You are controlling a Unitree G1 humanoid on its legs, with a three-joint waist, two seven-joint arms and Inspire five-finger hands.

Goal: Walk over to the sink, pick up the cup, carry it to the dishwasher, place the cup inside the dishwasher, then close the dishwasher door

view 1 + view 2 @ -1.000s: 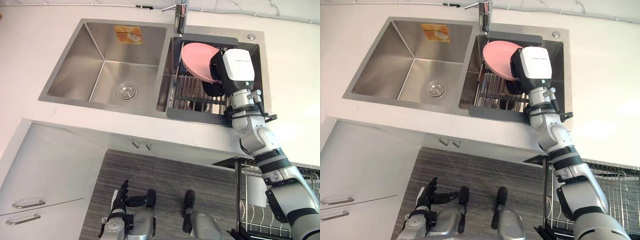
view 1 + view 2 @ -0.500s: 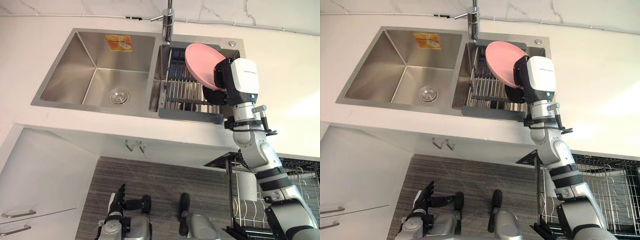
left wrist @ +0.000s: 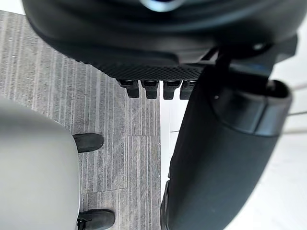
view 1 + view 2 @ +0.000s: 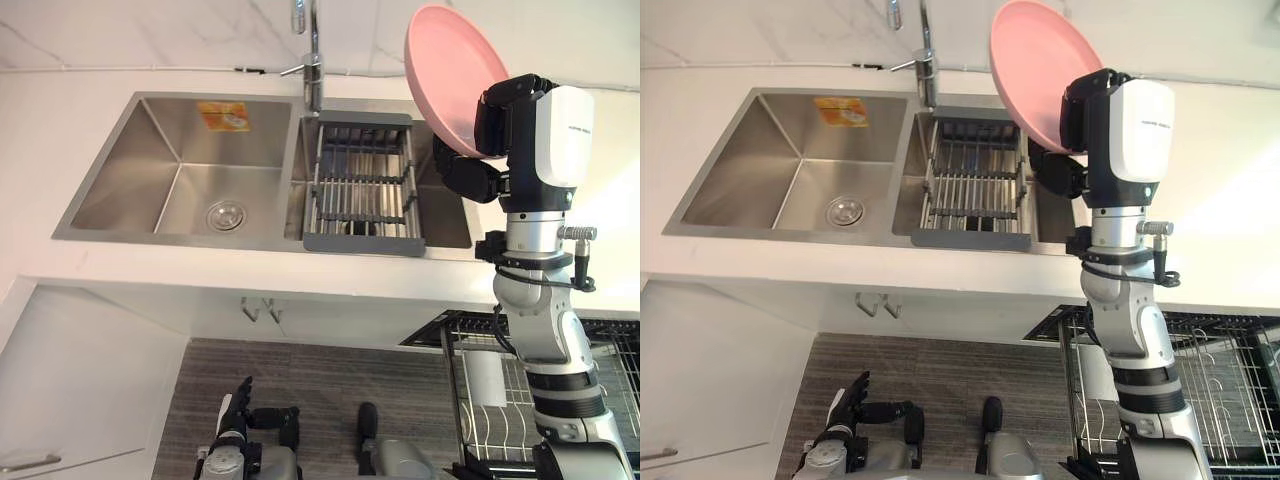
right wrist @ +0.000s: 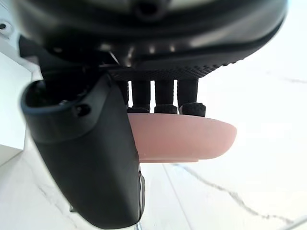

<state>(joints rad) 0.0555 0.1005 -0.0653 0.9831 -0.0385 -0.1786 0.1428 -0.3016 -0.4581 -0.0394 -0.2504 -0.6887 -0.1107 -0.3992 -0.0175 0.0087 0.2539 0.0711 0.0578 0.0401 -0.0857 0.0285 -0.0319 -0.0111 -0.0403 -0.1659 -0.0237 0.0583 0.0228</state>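
Right hand (image 4: 505, 130) is clamped on a pink plate (image 4: 450, 70), held up in the air above the right end of the sink (image 4: 130, 170), toward the back edge of the bench (image 4: 150, 270). The task names a cup, but the thing in the hand is a plate. It stands nearly on edge, tilted, with its underside turned toward the faucet (image 4: 312, 70). In the right wrist view, the dark fingers (image 5: 165, 98) curl over one side of the rim, and the thumb presses from the other side.

Left hand (image 4: 235, 415) hangs low near the floor (image 4: 320, 370), fingers loosely straight, holding nothing.

Below the plate, a grey drain rack (image 4: 360, 190) sits in the sink's right basin. A wire dishwasher rack (image 4: 480, 400) is pulled out under the bench's front edge, at the right.

The plate looks stiff and light, probably plastic or melamine, with a smooth glossy surface that could slip. A pinch on one edge leaves most of the plate hanging free, so a quick swing could twist it out of the hold. A drop onto the steel sink or the rack might chip it. A steady, deep hold on the rim seems safest, keeping the plate on edge so it can slide between the rack's prongs.
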